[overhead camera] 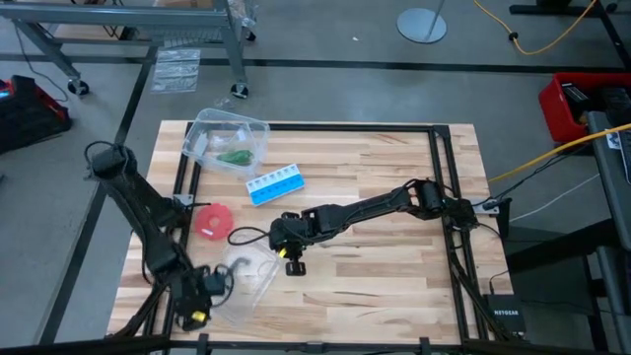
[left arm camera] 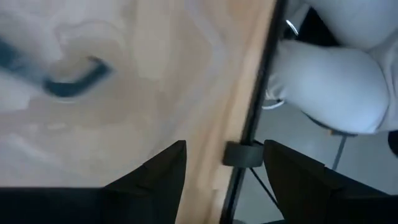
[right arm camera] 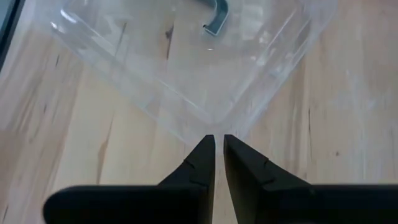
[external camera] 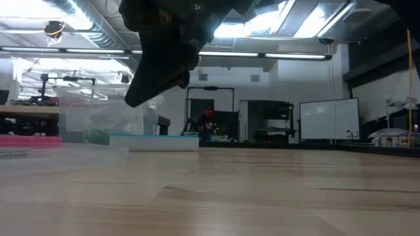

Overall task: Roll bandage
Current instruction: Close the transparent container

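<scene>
Bandage (overhead camera: 235, 156) lies (bundled) inside clear tub (overhead camera: 202, 135); both tools apart

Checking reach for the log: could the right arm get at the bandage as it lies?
Probably yes. The bandage lies in an open clear container; the right gripper, nearly shut, hovers mid-table, with only the pill box between.

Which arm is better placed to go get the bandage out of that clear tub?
Probably the right. Its gripper is mid-table with the pill box between it and the tub holding the bandage. The left gripper sits at the table's near edge, farther off.
</scene>
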### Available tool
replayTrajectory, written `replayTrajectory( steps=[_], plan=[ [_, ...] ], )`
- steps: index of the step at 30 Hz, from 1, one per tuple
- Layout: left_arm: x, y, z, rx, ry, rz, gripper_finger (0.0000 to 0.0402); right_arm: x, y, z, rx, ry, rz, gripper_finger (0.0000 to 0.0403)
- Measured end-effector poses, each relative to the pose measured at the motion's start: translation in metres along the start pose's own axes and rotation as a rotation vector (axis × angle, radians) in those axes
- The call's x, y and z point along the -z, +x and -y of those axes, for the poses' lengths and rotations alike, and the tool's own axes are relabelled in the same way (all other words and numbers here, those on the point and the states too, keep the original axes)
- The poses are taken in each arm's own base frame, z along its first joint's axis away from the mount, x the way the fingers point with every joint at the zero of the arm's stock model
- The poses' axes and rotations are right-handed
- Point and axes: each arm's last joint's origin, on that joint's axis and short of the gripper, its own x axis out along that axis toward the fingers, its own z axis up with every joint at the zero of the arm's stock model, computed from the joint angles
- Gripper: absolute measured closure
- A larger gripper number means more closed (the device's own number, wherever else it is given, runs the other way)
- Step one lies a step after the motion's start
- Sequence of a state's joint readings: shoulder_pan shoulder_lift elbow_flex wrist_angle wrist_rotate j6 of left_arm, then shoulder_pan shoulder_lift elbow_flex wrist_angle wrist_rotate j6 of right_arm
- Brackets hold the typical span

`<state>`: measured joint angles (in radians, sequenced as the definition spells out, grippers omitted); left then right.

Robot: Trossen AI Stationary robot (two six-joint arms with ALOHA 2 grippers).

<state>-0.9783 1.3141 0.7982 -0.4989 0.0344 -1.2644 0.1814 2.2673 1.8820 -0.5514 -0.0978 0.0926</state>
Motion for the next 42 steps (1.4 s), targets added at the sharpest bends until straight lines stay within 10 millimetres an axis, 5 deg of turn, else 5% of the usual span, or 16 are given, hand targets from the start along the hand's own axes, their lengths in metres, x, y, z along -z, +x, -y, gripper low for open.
replayTrajectory(
  steps=[11, 24, 42],
  plan=[
    [0.015, 0.072, -0.001, -0.177, 0.143, 0.040, 0.0196, -0.003, 0.000, -0.002, -0.050, 0.024, 0.032, 0.0363],
    [0.009, 0.084, -0.012, -0.336, 0.370, 0.149, 0.0219, -0.003, 0.000, -0.003, -0.071, 0.082, 0.029, 0.0363],
    [0.000, 0.088, -0.017, -0.366, 0.320, 0.193, 0.0263, -0.011, -0.001, -0.006, -0.139, 0.069, 0.096, 0.0363]
  ],
)
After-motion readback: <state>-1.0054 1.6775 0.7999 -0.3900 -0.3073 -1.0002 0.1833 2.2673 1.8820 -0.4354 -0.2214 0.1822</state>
